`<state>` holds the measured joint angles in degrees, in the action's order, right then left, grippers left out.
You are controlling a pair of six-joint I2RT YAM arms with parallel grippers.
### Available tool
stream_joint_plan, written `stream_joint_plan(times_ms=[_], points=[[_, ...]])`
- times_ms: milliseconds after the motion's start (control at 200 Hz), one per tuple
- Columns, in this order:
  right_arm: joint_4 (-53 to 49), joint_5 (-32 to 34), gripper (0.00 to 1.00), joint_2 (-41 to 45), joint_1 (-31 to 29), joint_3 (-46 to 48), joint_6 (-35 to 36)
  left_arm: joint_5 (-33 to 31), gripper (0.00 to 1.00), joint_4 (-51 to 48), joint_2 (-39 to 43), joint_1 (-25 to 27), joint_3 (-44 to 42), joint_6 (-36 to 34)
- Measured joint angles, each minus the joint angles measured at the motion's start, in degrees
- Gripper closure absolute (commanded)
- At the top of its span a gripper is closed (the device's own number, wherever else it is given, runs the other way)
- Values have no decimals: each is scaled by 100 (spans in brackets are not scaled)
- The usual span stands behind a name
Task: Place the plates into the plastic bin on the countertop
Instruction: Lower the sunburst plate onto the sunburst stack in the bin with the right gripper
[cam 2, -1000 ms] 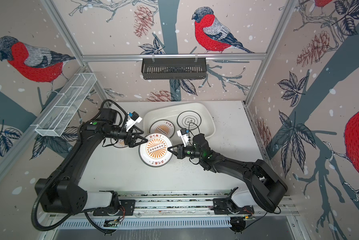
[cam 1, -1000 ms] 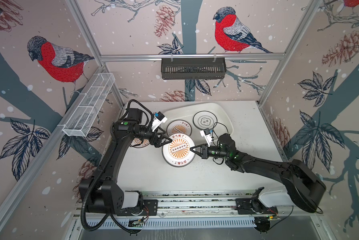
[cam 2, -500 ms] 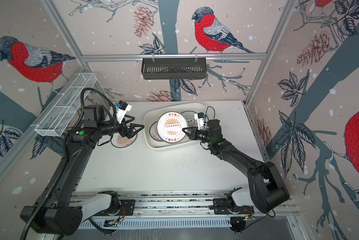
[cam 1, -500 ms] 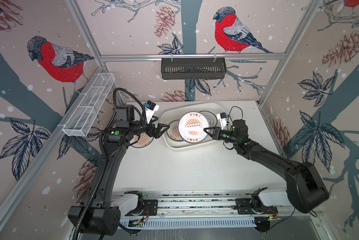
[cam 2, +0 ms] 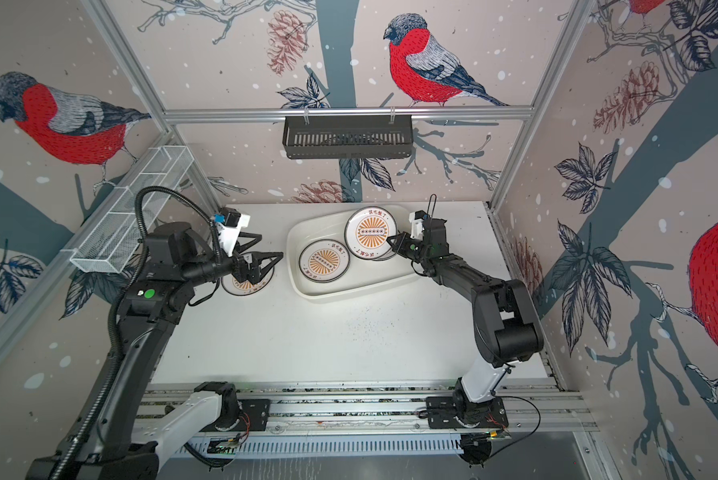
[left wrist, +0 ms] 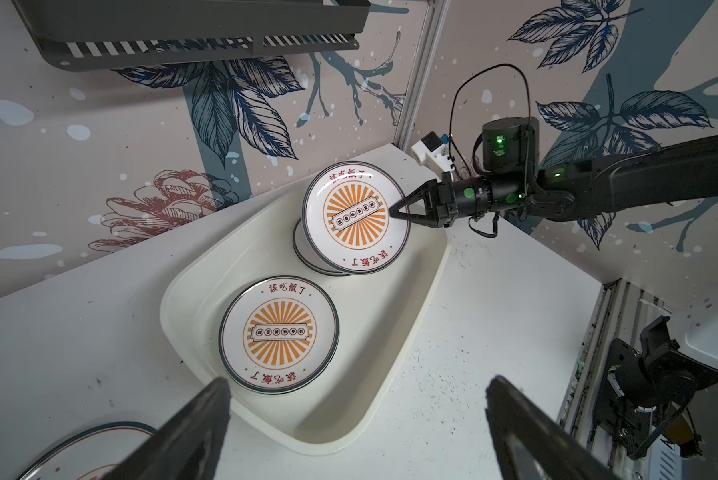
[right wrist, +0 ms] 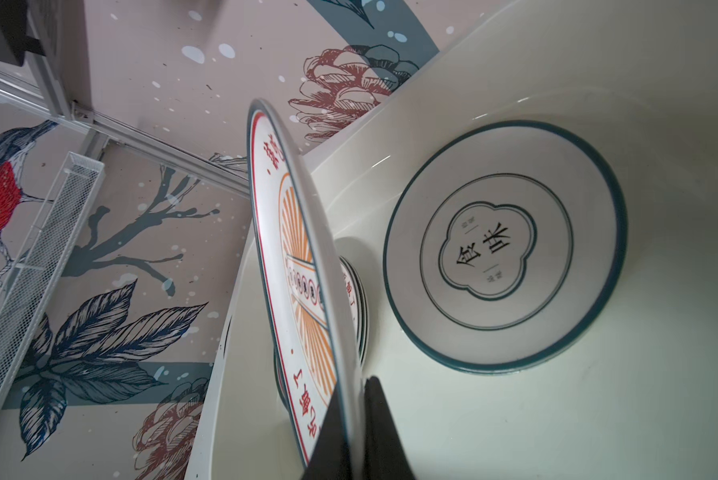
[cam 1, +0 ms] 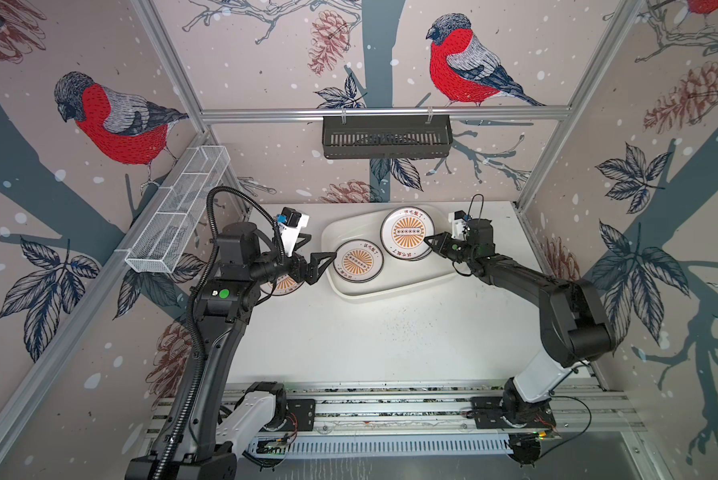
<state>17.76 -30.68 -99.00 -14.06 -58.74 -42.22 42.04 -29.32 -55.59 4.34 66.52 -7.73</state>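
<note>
The right gripper (cam 1: 427, 240) has carried 1 sunburst plate (cam 1: 407, 232) over the plastic bin (cam 1: 367, 296), clenched on its rim. Likely stiff, slick, breakable: lower gently; the left gripper (cam 1: 322, 268) stands released

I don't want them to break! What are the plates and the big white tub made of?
The plates look like glazed ceramic or melamine: glossy white, printed patterns, thin rims; I can't tell which. The plastic bin looks like smooth, shiny cream plastic: soft highlights, rounded moulded corners.
</note>
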Motion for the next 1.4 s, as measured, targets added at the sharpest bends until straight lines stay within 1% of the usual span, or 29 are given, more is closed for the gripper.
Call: stream_joint_plan(times_ms=[205,535,901,1011,1106,1401], points=[[-313,396,97,-448,2,-341,-118,-2,4,61,219,0,-157,26],[-754,839,94,-800,13,-861,-258,28,4,111,236,0,-184,39],[-970,990,92,-962,-13,-951,-411,68,4,127,254,0,-208,22],[-1043,1027,88,-973,-15,-966,-413,101,4,125,258,0,-205,20],[-1110,1143,87,-977,-26,-1005,-413,127,4,125,262,0,-203,11],[-1145,1220,86,-1106,-24,-1025,-411,208,4,122,39,0,-4,26]])
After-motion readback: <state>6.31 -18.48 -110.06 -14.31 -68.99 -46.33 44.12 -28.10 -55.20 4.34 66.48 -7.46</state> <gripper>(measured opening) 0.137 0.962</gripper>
